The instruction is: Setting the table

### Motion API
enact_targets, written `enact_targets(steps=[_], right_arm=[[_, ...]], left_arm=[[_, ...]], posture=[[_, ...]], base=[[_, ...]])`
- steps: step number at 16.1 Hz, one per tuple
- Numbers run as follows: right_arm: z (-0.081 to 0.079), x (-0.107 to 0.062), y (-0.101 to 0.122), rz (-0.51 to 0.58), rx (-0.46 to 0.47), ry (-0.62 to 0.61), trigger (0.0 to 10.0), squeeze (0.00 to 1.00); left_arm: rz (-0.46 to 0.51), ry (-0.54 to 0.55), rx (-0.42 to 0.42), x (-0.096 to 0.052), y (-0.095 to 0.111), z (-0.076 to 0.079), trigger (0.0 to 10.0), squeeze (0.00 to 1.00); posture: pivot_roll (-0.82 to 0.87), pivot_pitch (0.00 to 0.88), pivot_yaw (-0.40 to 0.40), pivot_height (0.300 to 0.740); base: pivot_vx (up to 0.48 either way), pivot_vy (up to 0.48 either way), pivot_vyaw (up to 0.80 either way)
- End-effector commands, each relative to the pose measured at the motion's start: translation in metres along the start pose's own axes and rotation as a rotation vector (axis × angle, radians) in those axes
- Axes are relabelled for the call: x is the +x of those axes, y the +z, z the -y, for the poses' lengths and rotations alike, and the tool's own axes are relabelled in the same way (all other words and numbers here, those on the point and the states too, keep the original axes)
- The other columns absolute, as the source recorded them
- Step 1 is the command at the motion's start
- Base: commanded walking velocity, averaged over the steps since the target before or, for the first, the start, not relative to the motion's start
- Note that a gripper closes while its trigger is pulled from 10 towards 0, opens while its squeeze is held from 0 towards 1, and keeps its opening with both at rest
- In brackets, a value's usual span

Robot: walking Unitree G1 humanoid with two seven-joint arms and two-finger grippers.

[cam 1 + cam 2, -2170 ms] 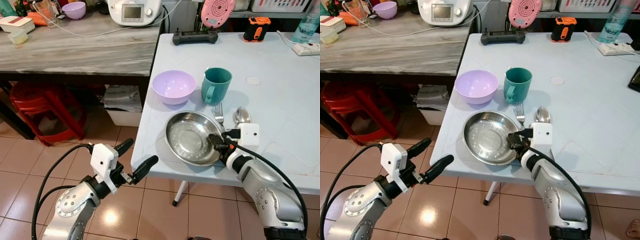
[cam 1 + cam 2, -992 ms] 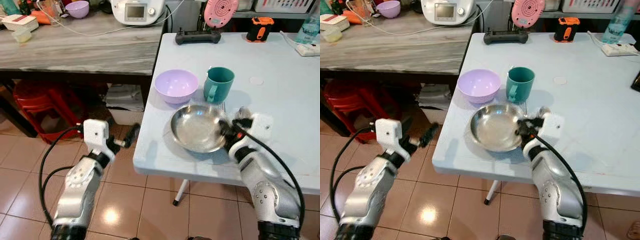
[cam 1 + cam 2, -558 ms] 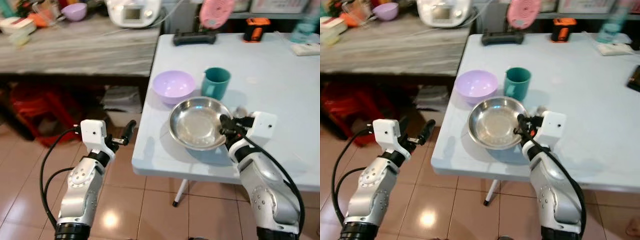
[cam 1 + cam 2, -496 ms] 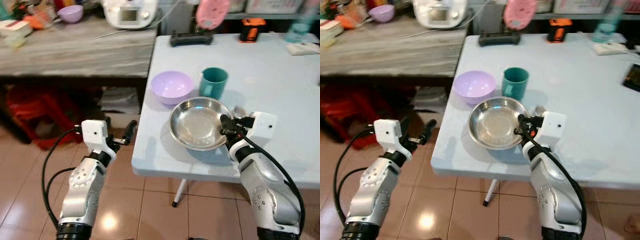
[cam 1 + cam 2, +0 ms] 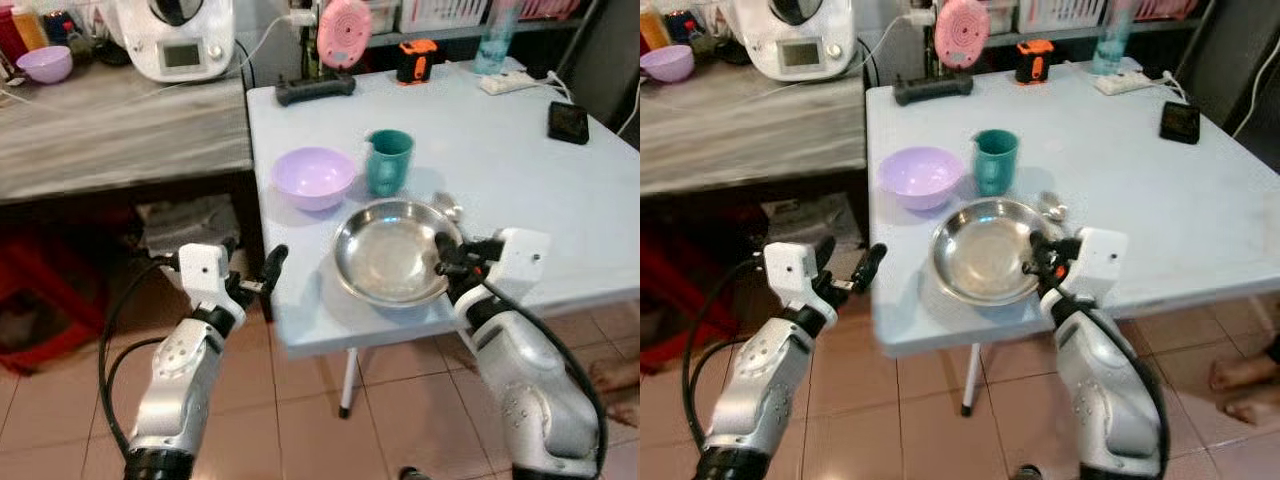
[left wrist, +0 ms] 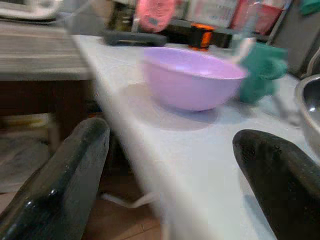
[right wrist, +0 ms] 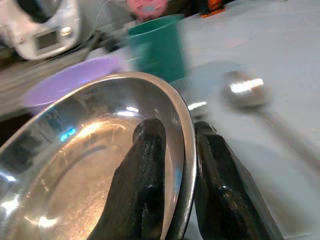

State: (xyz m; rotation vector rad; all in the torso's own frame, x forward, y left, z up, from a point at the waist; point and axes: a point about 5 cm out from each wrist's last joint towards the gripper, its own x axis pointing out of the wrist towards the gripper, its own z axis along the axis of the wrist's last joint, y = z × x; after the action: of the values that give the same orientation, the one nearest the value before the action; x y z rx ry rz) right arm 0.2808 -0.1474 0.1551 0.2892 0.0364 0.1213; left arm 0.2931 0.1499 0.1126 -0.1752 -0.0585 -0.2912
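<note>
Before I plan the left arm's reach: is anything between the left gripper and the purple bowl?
Nothing visible. The left gripper hangs open just off the table's near-left edge. From it to the purple bowl lies only bare tabletop; the steel plate, pinched at its rim by the right gripper, sits off to the right.

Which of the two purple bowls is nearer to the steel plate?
The purple bowl on the blue table, beside the green cup. The other purple bowl stands far off on the grey counter, away from the steel plate.
</note>
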Motion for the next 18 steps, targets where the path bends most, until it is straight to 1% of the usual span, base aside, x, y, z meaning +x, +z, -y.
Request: enact_targets(steps=[1, 7, 11, 14, 18], right_arm=[[-0.0075, 0.0006, 0.0055, 0.023, 0.015, 0.03, 10.0, 0.0], [-0.007, -0.0007, 0.0067, 0.038, 0.011, 0.034, 10.0, 0.0], [-0.0043, -0.0015, 0.0045, 0.031, 0.006, 0.026, 10.0, 0.0], [-0.0039, -0.002, 0.0048, 0.032, 0.005, 0.023, 10.0, 0.0], [-0.0036, -0.0021, 0.0038, 0.032, 0.0, 0.02, 10.0, 0.0]], left_arm=[[0.005, 0.03, 0.013, -0.0011, 0.0009, -0.0054, 10.0, 0.0], [0.012, 0.034, 0.01, 0.0017, 0.0011, -0.0049, 10.0, 0.0], [0.01, 0.031, 0.011, 0.0011, 0.0004, -0.0043, 10.0, 0.0], [0.007, 0.035, 0.017, 0.0004, 0.0006, -0.0077, 10.0, 0.0], [0.014, 0.027, 0.016, 0.0034, 0.0023, -0.003, 10.0, 0.0]], posture=[[-0.15, 0.081, 0.064, 0.74], [-0.15, 0.082, 0.067, 0.74], [-0.15, 0.084, 0.068, 0.74], [-0.15, 0.09, 0.069, 0.74], [-0.15, 0.089, 0.07, 0.74]], base=[[0.0, 0.476, 0.0], [0.0, 0.479, 0.0], [0.0, 0.48, 0.41], [0.0, 0.48, 0.4], [0.0, 0.48, 0.5]])
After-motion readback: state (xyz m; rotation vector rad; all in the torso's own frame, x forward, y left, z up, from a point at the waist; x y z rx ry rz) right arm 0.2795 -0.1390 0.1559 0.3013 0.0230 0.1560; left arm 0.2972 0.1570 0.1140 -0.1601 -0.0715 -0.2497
